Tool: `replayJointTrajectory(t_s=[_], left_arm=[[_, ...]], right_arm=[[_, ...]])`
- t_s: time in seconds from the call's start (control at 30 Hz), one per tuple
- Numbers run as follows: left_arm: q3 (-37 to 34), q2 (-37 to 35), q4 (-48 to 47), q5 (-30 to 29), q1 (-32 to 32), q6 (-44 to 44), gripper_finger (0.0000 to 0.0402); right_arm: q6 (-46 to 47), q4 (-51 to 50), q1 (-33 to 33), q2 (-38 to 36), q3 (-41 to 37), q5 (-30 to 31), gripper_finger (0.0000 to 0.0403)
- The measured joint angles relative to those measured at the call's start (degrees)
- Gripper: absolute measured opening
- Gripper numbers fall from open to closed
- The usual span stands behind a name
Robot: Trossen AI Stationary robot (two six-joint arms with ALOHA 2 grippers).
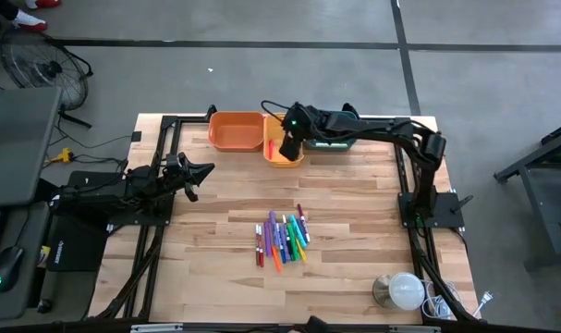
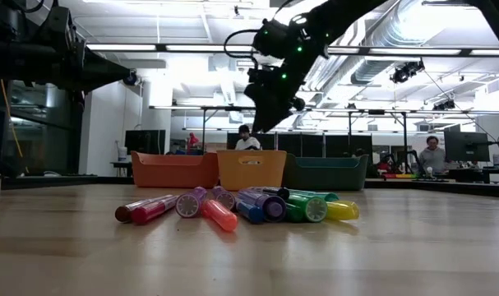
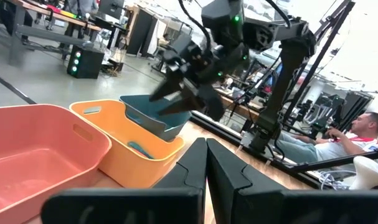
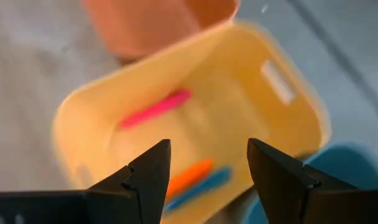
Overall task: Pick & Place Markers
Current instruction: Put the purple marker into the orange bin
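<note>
Several markers (image 1: 282, 239) in red, orange, purple, blue, green, pink and yellow lie side by side on the wooden table (image 1: 354, 222), near its middle; the low view shows the markers (image 2: 233, 207) end-on. My right gripper (image 4: 207, 162) hangs open over the yellow bin (image 4: 288, 124), nothing between its fingers. In that bin lie a pink marker (image 4: 154, 109), an orange one (image 4: 190, 176) and a blue one (image 4: 204, 185). The high view shows my right gripper (image 1: 287, 146) at the far edge. My left gripper (image 1: 201, 171) waits shut at the table's left.
Three bins stand in a row at the far edge: an orange bin (image 1: 236, 130), the yellow bin (image 1: 285, 161) and a teal bin (image 1: 331, 144). A white rounded object (image 1: 405, 289) sits at the near right corner. People sit at desks beyond the table (image 2: 434, 156).
</note>
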Motion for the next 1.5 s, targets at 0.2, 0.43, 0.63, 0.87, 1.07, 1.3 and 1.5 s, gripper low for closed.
replayJointTrajectory(t_s=[0.2,0.43,0.63,0.87,1.07,1.3,1.5], left_arm=[[-0.01,-0.01,0.00,0.04,0.00,0.02,0.0003],[0.02,0.00,-0.01,0.04,0.00,0.02,0.0003],[0.01,-0.01,0.01,0.02,-0.01,-0.01,0.0003],[0.02,-0.02,0.01,0.02,0.00,0.02,0.0003],[0.01,-0.01,0.01,0.02,0.00,0.02,0.0003],[-0.01,-0.02,0.00,0.02,0.00,0.02,0.0003],[0.02,0.01,0.01,0.02,-0.02,-0.01,0.0003]], right_arm=[[10.39,-11.10,3.26,-0.94,-0.09,-3.92,0.0200],[25.34,-18.08,11.96,-1.09,-0.17,-1.47,0.0200],[40.08,-20.78,21.28,-1.09,-0.17,4.24,0.0201],[56.01,-27.49,29.78,-1.03,-0.17,10.67,0.0201],[65.02,-32.85,32.09,-0.98,-0.41,13.70,0.0200],[67.72,-19.78,30.57,-3.30,-13.08,2.09,0.0200],[68.26,-5.57,31.37,-4.44,-20.13,-3.41,0.0201]])
